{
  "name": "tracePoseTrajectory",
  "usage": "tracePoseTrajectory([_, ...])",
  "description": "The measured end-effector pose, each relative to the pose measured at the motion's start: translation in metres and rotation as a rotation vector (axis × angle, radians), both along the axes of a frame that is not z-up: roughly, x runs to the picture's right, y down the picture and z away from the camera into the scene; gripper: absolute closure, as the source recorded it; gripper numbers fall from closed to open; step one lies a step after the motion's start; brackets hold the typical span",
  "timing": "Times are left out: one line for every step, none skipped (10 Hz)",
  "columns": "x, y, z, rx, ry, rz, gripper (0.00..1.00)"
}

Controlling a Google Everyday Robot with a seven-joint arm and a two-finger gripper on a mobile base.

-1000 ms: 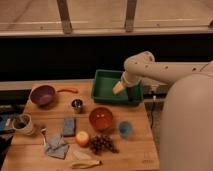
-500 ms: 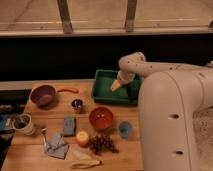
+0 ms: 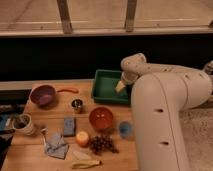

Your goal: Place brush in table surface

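Observation:
My gripper (image 3: 120,86) hangs at the end of the white arm, low over the right side of the green bin (image 3: 106,86) at the back of the table. I cannot make out anything held in it. No slim dark brush shows in this view; it may be hidden inside the bin or behind the gripper. The light-brown wooden table surface (image 3: 55,111) spreads to the left and front of the bin.
On the table: a purple bowl (image 3: 43,94), an orange stick (image 3: 68,90), a small metal cup (image 3: 77,104), an orange bowl (image 3: 101,118), a blue cup (image 3: 125,129), a blue sponge (image 3: 69,126), grapes (image 3: 102,144), a white mug (image 3: 23,123). My arm's bulk (image 3: 160,115) covers the table's right edge.
The large white arm segment has swung left and now covers more of the right side. The gripper has stayed over the green bin's right part.

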State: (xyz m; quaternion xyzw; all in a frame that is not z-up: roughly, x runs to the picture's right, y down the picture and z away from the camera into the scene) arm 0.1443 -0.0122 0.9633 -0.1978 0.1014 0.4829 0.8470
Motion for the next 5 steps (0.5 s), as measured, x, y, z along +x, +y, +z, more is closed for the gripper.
tracePoseTrajectory([0.0,0.004,0.009,-0.015,-0.005,-0.002,0.2])
tracePoseTrajectory([-0.003,0.007,0.017,-0.024,-0.011,0.004,0.2])
tracePoseTrajectory([-0.007,0.006,0.021,-0.025,-0.019,0.017,0.25])
tracePoseTrajectory([-0.008,0.004,0.022,-0.021,-0.025,0.026,0.33])
tracePoseTrajectory([-0.009,0.002,0.021,-0.015,-0.033,0.038,0.44])
